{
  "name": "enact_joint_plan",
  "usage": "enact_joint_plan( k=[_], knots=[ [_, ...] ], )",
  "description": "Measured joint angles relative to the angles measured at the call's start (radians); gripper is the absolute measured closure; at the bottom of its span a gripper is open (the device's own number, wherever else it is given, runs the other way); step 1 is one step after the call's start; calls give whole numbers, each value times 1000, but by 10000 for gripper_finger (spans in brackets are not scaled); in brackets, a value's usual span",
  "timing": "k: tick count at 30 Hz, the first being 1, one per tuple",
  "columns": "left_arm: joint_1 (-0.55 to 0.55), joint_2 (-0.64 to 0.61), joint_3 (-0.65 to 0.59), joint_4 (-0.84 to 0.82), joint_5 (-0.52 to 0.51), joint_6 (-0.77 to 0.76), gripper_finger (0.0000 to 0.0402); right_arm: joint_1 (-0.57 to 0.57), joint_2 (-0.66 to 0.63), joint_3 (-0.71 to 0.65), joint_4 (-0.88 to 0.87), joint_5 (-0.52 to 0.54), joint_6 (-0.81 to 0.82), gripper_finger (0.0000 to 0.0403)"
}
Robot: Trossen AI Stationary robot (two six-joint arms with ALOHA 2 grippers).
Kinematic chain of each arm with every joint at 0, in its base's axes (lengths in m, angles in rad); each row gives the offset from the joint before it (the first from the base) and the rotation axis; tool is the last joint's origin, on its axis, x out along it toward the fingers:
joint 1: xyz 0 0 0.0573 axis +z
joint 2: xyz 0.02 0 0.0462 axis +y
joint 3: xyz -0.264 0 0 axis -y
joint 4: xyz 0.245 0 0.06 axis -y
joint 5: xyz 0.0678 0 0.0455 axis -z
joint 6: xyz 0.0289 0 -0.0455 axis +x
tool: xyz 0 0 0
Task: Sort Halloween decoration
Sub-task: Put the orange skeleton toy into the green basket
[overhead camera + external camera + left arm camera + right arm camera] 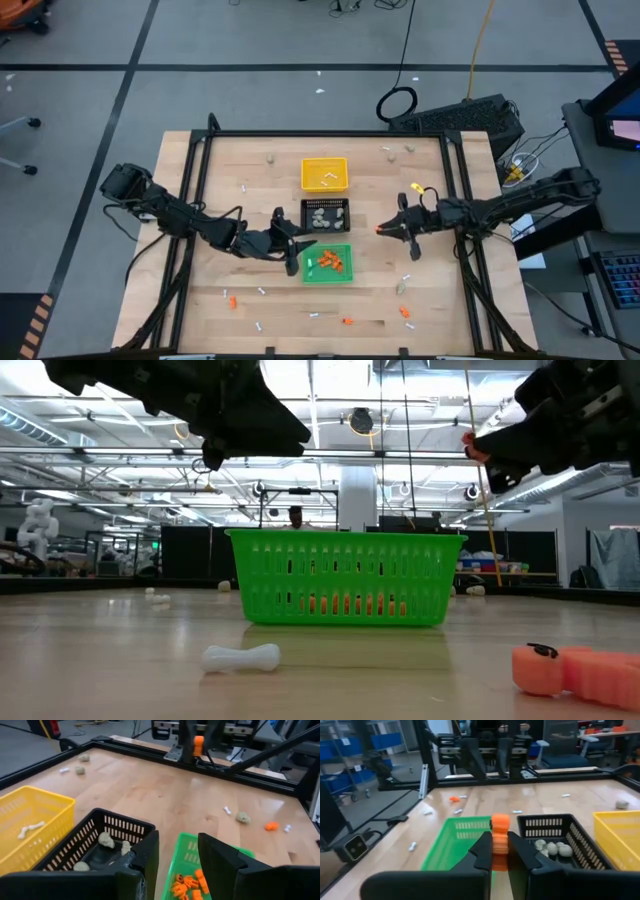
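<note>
Right gripper (500, 851), fingers clamped on an orange bit (500, 837), apparently heads for the green tray (451, 845); release comes next. Left gripper (177, 857), fingers apart and empty, hovers above the bench (250, 190).

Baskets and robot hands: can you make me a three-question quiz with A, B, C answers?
1. Where is the black basket?
A. between the yellow and green ones
B. off the table
C. on top of the green one

2. What colour are the bits in the green basket?
A. blue
B. orange
C. white

3. What is the right gripper doing?
A. open, empty
B. resting on the table
C. shut on an orange bit

Answers: 1 A, the high view shows yellow, black, green in a line. 2 B, orange shows inside. 3 C, its fingers pinch the bit.
</note>
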Motion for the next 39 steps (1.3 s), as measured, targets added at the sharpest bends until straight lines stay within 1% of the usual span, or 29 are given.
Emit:
enact_joint_plan(
  k=[5,15,33,36,39],
  knots=[
    [0,0,0,-4,-1,10,268,17,0,0,15,0,-1,386],
    [0,0,0,-5,4,112,268,18,0,0,29,-1,-24,386],
    [-21,13,-1,-1,3,79,268,18,0,0,44,0,-3,386],
    [-21,13,-1,1,3,80,268,18,0,0,44,0,-61,386],
    [-21,13,-1,-1,2,80,268,18,0,0,44,-1,-170,386]
  ],
)
